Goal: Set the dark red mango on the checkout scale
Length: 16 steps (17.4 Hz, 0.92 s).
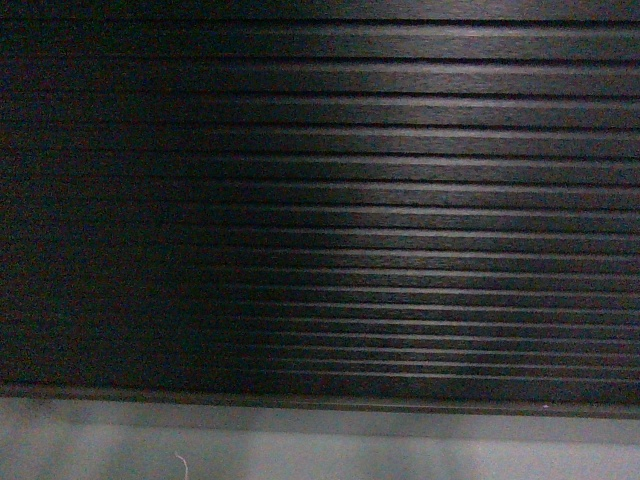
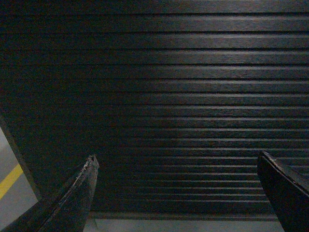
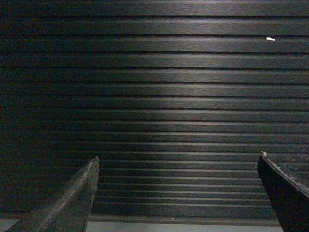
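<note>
The robot faces the ribbed front of the checkout [image 1: 400, 200] from close, the left gripper [image 2: 176, 193] and right gripper [image 3: 176, 193] both spread wide and empty, no mango or scale in view, so finding the fruit seems next.

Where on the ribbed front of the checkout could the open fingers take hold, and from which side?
Probably nowhere good. The checkout shows only one flat front wall, facing the cameras head-on. Its horizontal ribs look shallow, and no handle or ledge shows. The left gripper and right gripper are open and empty, pointing straight at it.
</note>
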Available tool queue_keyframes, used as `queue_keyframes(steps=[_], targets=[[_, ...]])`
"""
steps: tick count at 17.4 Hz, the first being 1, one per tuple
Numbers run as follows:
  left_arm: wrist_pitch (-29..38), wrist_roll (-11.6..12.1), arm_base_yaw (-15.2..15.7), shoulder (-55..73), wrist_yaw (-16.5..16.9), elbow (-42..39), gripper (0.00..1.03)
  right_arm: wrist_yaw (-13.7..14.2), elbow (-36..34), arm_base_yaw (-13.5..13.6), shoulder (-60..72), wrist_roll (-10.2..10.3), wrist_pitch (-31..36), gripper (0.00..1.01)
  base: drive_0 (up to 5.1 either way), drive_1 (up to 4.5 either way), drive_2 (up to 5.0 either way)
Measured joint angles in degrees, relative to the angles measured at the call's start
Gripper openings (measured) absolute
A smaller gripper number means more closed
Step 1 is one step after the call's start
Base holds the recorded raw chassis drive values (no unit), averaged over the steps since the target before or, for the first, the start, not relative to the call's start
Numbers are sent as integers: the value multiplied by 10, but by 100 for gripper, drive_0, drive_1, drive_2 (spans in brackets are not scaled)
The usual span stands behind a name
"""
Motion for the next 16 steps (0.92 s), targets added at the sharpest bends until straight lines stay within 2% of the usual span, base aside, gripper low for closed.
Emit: queue_keyframes(steps=[16], targets=[[0, 1, 0, 0, 0, 0, 98, 1, 0, 0, 0, 0, 0, 98, 0, 0, 0]])
